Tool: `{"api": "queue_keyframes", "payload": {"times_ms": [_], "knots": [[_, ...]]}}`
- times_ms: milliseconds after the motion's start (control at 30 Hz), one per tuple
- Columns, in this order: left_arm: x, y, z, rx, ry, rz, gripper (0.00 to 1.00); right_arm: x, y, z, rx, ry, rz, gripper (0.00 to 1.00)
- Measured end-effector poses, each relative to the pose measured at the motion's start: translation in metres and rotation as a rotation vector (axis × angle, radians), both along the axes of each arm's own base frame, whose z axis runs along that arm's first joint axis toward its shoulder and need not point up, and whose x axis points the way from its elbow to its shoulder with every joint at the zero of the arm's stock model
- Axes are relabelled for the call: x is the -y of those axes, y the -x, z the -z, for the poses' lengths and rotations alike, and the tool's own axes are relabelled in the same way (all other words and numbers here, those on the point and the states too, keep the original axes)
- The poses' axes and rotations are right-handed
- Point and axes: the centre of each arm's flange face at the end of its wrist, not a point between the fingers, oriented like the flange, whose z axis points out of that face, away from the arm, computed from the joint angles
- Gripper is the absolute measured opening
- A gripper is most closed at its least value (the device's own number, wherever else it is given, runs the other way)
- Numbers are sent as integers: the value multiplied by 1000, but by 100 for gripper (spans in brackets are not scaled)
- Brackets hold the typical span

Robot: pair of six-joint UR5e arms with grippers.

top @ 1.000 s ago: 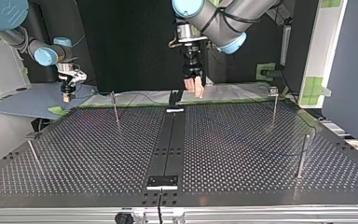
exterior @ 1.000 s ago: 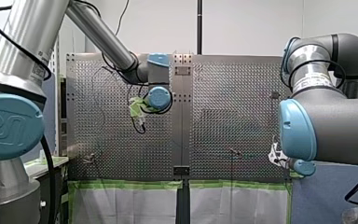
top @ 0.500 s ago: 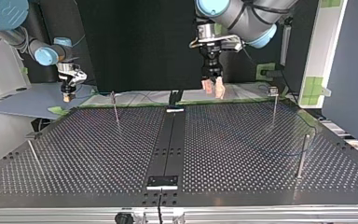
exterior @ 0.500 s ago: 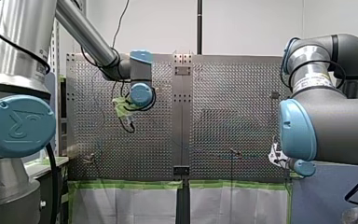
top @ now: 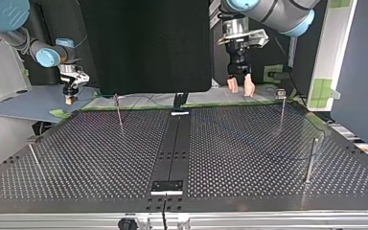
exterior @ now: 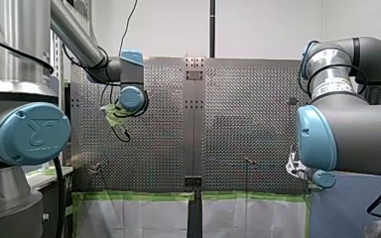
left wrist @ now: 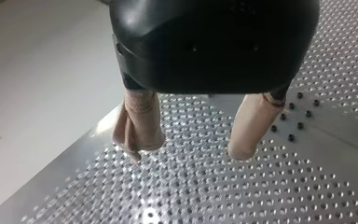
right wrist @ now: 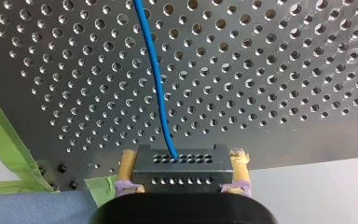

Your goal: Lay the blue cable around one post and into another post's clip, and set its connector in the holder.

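In the right wrist view my right gripper (right wrist: 182,157) is shut on a black perforated connector (right wrist: 179,171). The blue cable (right wrist: 154,70) runs out of it, ahead over the perforated table (right wrist: 284,70). In the top view that gripper (top: 68,98) hangs off the table's far left corner. My left gripper (top: 238,88) hovers over the far edge, right of the middle, open with beige pads. In the left wrist view nothing is between its fingers (left wrist: 139,126). A thin stretch of cable (top: 294,156) lies by the post (top: 309,160) at the top view's right.
More thin posts stand at the far left (top: 119,110), far right (top: 281,106) and near left (top: 33,155) of the top view. A black strip down the middle carries a holder at the far end (top: 179,103) and one near the front edge (top: 167,187). Green tape (right wrist: 4,135) edges the table.
My left arm has swung along the table's far edge toward the top view's right, staying open. My right arm and the connector have not moved.
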Motion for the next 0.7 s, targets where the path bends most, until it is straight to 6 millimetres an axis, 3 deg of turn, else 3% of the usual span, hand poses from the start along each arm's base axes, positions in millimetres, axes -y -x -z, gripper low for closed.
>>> {"api": "queue_keyframes", "payload": {"times_ms": [367, 567, 700], "knots": [[-43, 12, -3, 26, 99, -65, 100, 0, -1, 1, -1, 0, -2, 0], [-56, -4, -32, 129, 181, -93, 100, -1, -1, 1, -1, -1, -2, 0], [-64, -22, -40, 155, 206, -117, 100, -1, -1, 2, -1, -1, -2, 0]]}}
